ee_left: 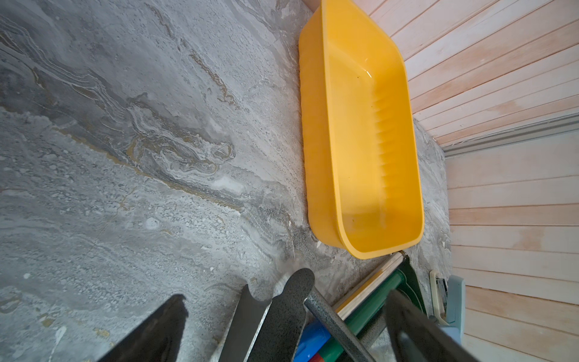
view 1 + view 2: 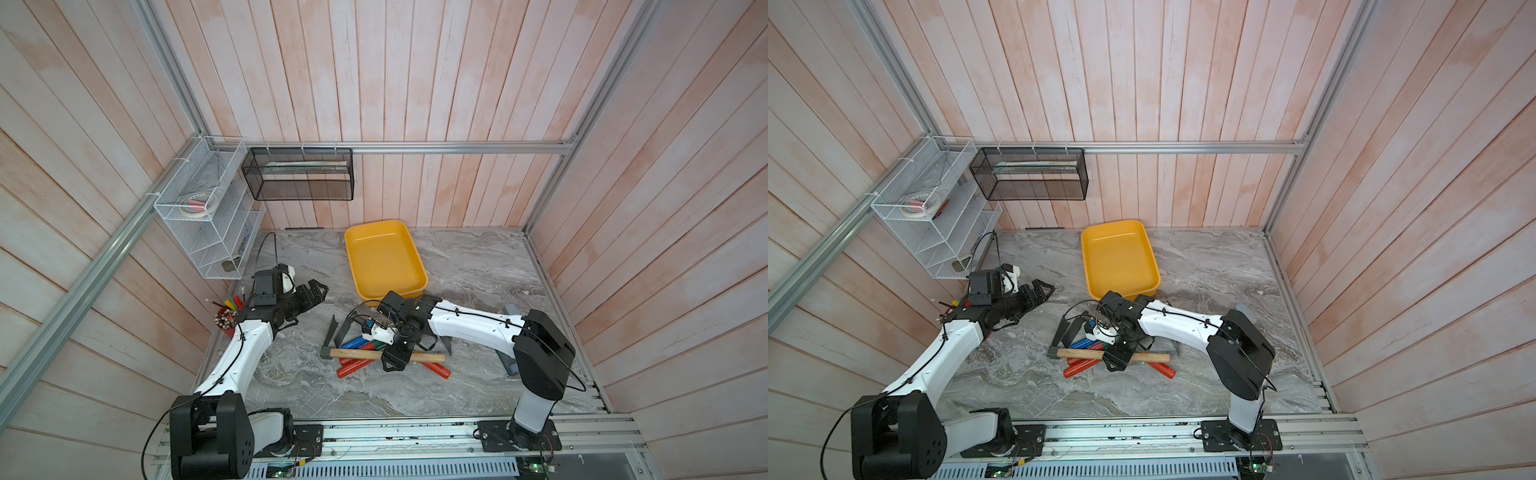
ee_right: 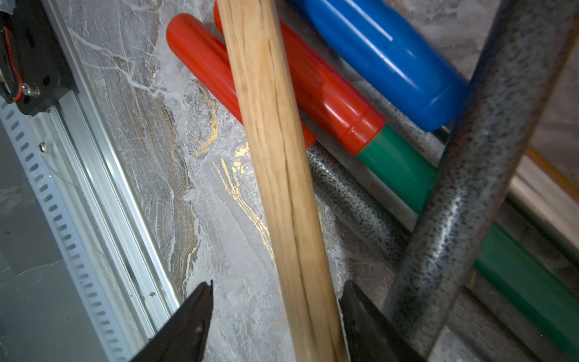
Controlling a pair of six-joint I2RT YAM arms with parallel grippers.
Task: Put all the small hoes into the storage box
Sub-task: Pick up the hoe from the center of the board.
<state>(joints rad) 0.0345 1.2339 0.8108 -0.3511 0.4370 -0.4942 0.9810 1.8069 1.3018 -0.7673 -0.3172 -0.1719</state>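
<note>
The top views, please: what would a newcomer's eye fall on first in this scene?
The bright yellow storage box stands out first, empty, at the far end of the grey marbled table. Just in front of it lies a jumble of tools with red, blue and green handles, and the right gripper straddles the wooden-handled tool lying across that pile, jaws not yet closed on it.
</note>
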